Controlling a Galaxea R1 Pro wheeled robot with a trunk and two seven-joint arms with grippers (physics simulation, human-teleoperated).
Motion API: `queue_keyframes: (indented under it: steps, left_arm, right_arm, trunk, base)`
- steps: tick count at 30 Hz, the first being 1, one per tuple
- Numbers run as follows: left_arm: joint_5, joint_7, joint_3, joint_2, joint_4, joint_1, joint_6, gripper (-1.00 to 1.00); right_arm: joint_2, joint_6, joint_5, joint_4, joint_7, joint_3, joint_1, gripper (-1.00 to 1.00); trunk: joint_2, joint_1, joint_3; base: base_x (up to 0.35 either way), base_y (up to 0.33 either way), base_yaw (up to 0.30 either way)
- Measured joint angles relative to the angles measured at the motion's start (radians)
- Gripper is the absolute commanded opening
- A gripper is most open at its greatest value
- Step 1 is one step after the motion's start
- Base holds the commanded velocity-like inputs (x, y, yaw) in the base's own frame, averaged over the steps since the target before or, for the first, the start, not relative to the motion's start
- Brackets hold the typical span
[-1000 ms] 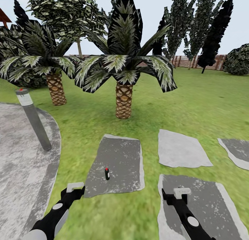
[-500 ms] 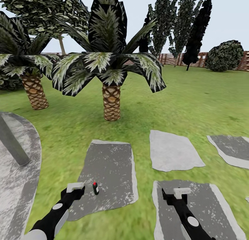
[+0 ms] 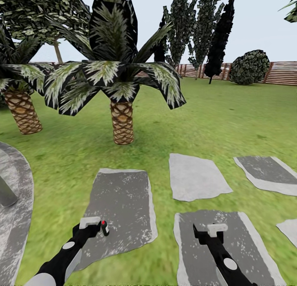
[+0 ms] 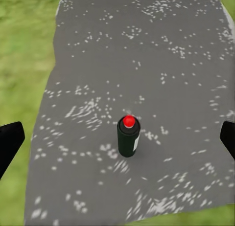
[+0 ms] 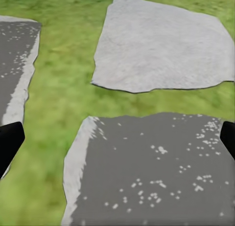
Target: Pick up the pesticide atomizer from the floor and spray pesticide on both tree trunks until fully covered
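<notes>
Standing upright on a dark grey paving slab (image 3: 119, 203), the atomizer (image 3: 104, 228) is a small dark bottle with a red cap, just beside the tip of the left pincer (image 3: 90, 223) in the head view. Seen from the left wrist, the atomizer (image 4: 129, 136) sits ahead of the pincer and between its two black fingertips (image 4: 9, 143), which stand wide apart at the picture's edges and touch nothing. The right pincer (image 3: 217, 228) hangs over another dark slab (image 3: 214, 253); from its wrist, its fingertips (image 5: 10, 140) are likewise spread wide, with that slab (image 5: 156, 177) below them, a paler slab (image 5: 159, 45) beyond it, and grass between. Farther ahead of both pincers the lawn (image 3: 231, 121) stretches to a slatted fence (image 3: 284, 73), with two scaly-trunked palms (image 3: 122, 121) near and dark cypresses (image 3: 216, 34) and a bush (image 3: 249, 67) by the fence.
</notes>
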Motion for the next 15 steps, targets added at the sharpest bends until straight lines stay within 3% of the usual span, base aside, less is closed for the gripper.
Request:
queue_keyframes:
  steps: [11, 15]
  left_arm:
    - [0.000, 0.000, 0.002, 0.002, -0.003, -0.007, -0.002, 1.00]
    - [0.000, 0.001, 0.003, 0.004, -0.006, -0.012, -0.002, 1.00]
  right_arm:
    - [0.000, 0.000, -0.001, 0.000, -0.001, -0.002, 0.000, 1.00]
    - [0.000, 0.000, -0.001, -0.001, -0.001, -0.002, 0.000, 1.00]
  trunk:
    - [-0.077, 0.042, -0.050]
    - [-0.078, 0.044, -0.072]
  base:
    - [0.000, 0.000, -0.001]
    - [0.000, 0.000, 0.000]
